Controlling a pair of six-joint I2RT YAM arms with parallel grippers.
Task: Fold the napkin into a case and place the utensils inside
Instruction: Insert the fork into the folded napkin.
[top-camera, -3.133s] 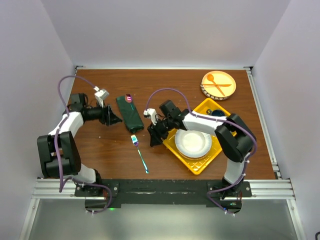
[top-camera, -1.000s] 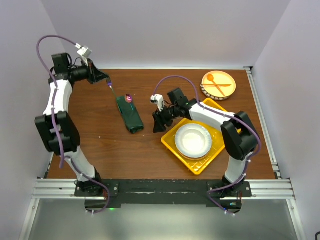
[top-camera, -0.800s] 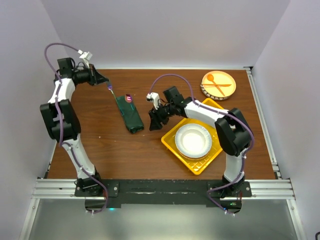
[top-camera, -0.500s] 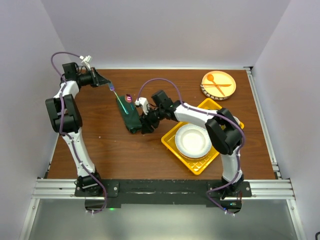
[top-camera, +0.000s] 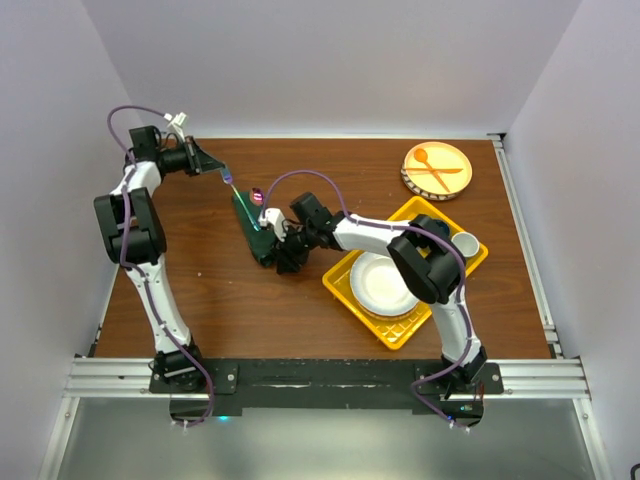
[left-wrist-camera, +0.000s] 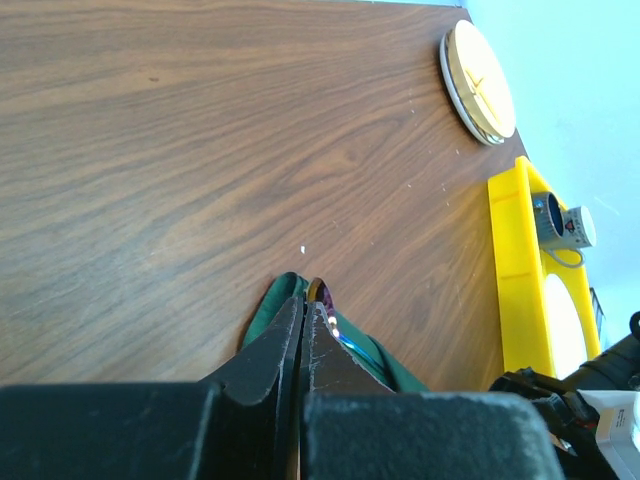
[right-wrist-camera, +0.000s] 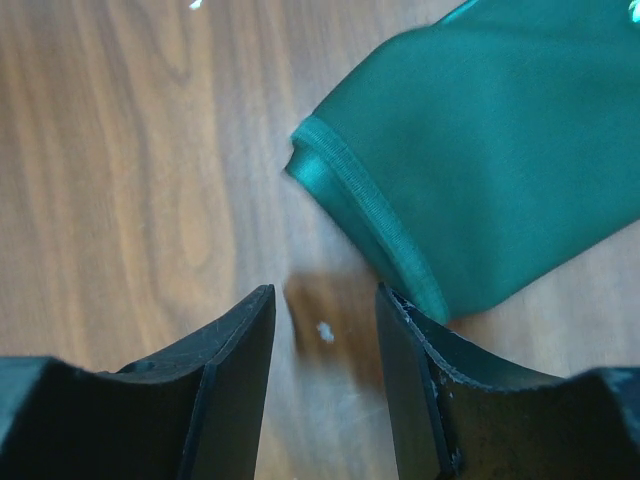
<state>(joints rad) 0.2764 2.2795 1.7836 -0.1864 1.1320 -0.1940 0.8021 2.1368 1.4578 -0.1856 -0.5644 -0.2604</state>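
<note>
The napkin lies folded as a narrow dark green case (top-camera: 260, 235) on the brown table. The iridescent spoon's bowl (top-camera: 258, 197) sticks out of its far end. My left gripper (top-camera: 212, 168) is shut on the fork (top-camera: 229, 180), whose tip reaches past that far end, over the case. In the left wrist view the shut fingertips (left-wrist-camera: 303, 305) hide most of the fork (left-wrist-camera: 345, 340), above the case (left-wrist-camera: 385, 362) and spoon bowl (left-wrist-camera: 320, 292). My right gripper (top-camera: 283, 258) stands open at the case's near corner. Its jaws (right-wrist-camera: 325, 310) straddle bare table beside the hemmed case edge (right-wrist-camera: 500, 150).
A yellow tray (top-camera: 400, 338) at right holds a white plate (top-camera: 385, 283) and a mug (top-camera: 463, 243). An orange plate (top-camera: 437, 168) with an orange spoon and fork sits at the back right. White walls close in the table's left, back and right.
My right gripper moved left from the tray's edge to the case's near end, its jaws narrowing. The left gripper shut on the fork and carried it to the case's far end.
</note>
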